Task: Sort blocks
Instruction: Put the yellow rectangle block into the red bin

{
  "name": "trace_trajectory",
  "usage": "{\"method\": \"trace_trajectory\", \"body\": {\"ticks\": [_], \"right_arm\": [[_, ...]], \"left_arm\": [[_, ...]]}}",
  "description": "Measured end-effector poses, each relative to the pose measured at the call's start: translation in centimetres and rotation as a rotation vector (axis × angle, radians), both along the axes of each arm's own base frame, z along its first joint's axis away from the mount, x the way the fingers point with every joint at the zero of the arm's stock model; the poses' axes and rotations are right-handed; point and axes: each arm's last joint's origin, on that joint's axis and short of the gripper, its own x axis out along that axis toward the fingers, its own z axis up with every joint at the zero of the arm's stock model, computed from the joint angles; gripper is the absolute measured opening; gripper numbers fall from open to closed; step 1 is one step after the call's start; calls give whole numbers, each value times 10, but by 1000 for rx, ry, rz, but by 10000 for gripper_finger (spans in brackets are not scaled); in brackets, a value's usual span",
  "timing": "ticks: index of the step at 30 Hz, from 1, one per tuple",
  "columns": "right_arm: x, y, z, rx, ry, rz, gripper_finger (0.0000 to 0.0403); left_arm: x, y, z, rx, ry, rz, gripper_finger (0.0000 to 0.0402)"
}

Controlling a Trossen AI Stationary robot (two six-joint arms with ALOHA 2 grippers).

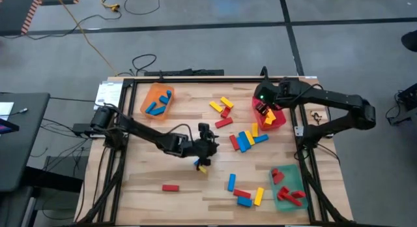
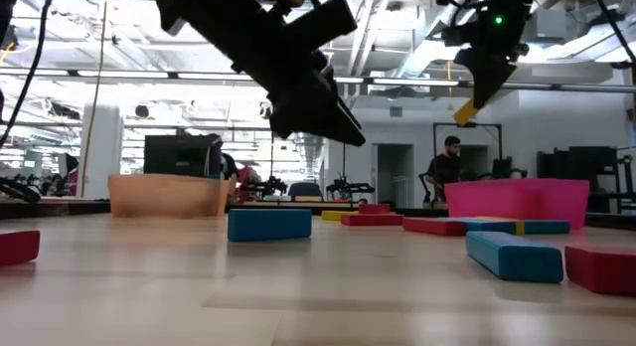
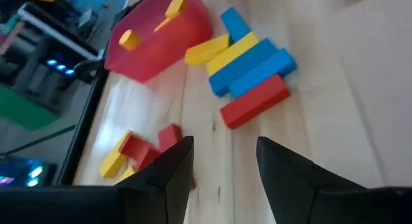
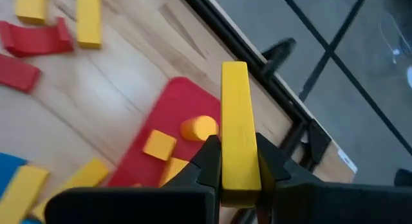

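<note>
While gripping a yellow block, right end effector hovers over red tray.

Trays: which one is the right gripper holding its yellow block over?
The red tray, on the table's far right side. The right gripper, shut on the yellow block, hangs above it; the orange tray and green tray have no gripper over them.

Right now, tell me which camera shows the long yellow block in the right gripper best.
The right wrist view: the long yellow block stands upright, pinched by the right gripper above the red plastic tray. The low view shows only its tip; the high view hides it; the left wrist view misses it.
</note>
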Motion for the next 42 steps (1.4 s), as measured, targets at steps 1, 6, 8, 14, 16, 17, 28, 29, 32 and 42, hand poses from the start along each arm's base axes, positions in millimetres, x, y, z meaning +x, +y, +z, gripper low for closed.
{"method": "trace_trajectory", "body": {"ticks": [1, 6, 8, 14, 16, 17, 28, 29, 32, 42], "right_arm": [[-4, -2, -1, -1, -1, -10, 58], [-24, -9, 1, 49, -45, -55, 58], [-31, -12, 1, 75, -78, -60, 58], [-47, -13, -14, 218, -124, -68, 59], [-50, -12, -21, 240, -112, -66, 59], [-51, -11, -26, 251, -99, -67, 59], [-54, -7, -54, 292, -23, -63, 59], [-54, -7, -55, 292, -21, -61, 59], [-54, -7, -59, 301, -18, -54, 59], [-55, -8, -61, 305, -16, -54, 59]], "left_arm": [[0, 2, 2, -10, -2, -15, 165], [0, 10, 10, -73, -13, -80, 165], [1, 12, 10, -88, -8, -105, 165], [3, 20, 9, -156, -3, -153, 165], [3, 21, 9, -170, -6, -159, 165], [3, 22, 9, -173, -9, -156, 165], [2, 22, 14, -204, -33, -146, 165], [2, 21, 15, -214, -34, -153, 165], [4, 19, 21, -277, -76, -197, 165], [3, 15, 39, -345, -159, -328, 165]]}}
